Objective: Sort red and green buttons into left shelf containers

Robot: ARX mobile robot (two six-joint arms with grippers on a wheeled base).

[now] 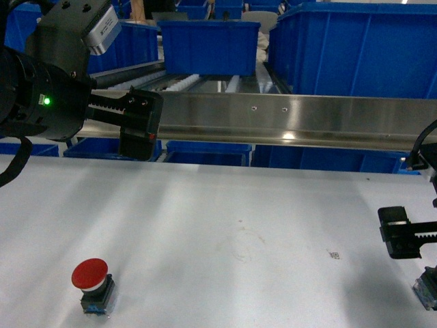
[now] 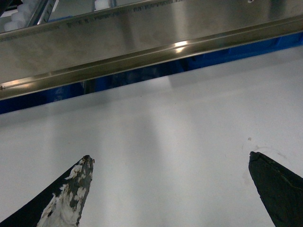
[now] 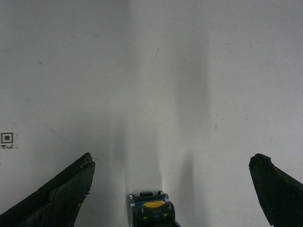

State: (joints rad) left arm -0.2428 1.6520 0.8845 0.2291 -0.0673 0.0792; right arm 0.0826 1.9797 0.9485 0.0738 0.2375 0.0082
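Though spread, right hand (image 3: 170, 189) straddles button (image 3: 151, 212)

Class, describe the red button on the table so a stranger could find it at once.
Start at the white table below the steel rail. Go to its near left corner, well in front of the left end effector. There stands the red button: its round red mushroom cap on a dark block is the table's only red thing.

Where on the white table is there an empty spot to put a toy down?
The wide middle of the white table is bare, between the red mushroom-cap button front-left and the right claw. The right edge is crowded: a small blue-and-yellow block sits under that open claw.
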